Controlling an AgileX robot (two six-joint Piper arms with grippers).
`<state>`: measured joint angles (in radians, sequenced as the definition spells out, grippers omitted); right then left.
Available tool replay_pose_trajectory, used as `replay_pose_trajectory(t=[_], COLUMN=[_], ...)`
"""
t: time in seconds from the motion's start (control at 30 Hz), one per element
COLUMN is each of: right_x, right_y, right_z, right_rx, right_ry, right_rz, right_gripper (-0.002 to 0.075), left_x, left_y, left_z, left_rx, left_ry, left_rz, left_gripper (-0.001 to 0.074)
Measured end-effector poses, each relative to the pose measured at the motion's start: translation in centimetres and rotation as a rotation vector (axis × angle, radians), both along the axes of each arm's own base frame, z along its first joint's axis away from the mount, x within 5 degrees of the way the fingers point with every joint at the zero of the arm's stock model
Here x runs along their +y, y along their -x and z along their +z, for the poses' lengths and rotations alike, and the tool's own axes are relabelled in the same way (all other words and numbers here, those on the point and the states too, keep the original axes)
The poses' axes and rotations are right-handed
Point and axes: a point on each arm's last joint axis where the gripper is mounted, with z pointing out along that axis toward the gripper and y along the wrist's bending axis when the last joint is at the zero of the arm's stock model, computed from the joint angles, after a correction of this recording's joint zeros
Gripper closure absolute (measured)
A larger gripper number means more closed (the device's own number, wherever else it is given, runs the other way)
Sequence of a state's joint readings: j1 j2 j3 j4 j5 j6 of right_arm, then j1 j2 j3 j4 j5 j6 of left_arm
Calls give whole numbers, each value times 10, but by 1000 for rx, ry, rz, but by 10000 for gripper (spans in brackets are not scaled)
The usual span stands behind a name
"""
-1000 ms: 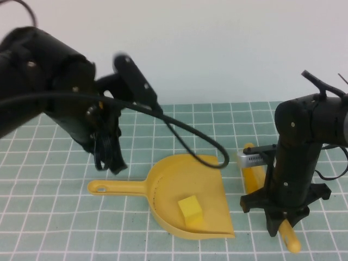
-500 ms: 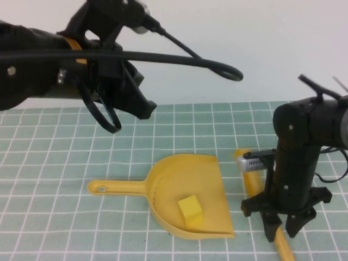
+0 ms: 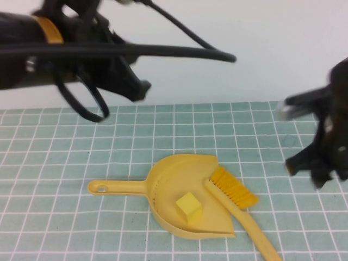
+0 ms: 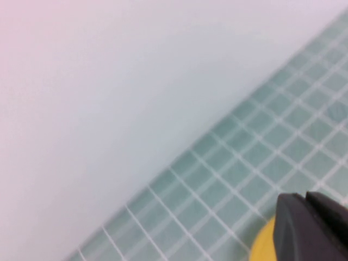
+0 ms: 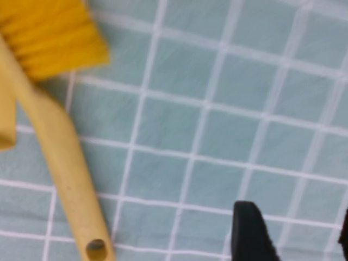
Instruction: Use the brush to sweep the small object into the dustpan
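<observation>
The right gripper hangs above the surface on the right side, its fingers spread wide and holding nothing. In the high view it shows as a dark blurred shape well to the right of the brush and clear of it. The left gripper is raised high at the back left, over the far edge of the checked mat, with its fingers pressed together and empty; a thick black cable loops out from that arm.

The brush lies flat on the surface, its orange bristles resting against the right rim of the dustpan and its slim handle running away toward the near right. The wrist view over it shows the hole at the handle's end. The dustpan sits near the middle of the mat, scoop to the right, and its thin handle points left. The small yellow cube sits inside the scoop, just beside the brush's neck.
</observation>
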<state>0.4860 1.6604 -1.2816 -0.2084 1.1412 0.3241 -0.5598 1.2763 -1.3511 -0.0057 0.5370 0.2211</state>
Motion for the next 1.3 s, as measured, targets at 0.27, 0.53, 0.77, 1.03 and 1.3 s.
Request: replay_pose_trajectory(t=[0.27, 0.53, 0.77, 1.03, 1.3], right_x=[-26, -56, -75, -78, -84], right_y=[46, 117, 165, 192, 205], right_z=[88, 159, 149, 65, 11], right_rx=[-293, -579, -638, -602, -603], right_ry=[-145, -345, -408, -510, -521], right_rz=[-14, 75, 154, 181, 170], right_gripper=[489, 715, 726, 727, 727], left_x=[29, 61, 82, 87, 87], left_y=[47, 98, 131, 139, 138], left_z=[34, -4, -59, -97, -105], left_rx=[-183, -395, -413, -336, -312], left_ry=[98, 229, 348, 361, 361], left_rz=[-12, -7, 8, 20, 24], left_gripper=[735, 735, 735, 735, 735])
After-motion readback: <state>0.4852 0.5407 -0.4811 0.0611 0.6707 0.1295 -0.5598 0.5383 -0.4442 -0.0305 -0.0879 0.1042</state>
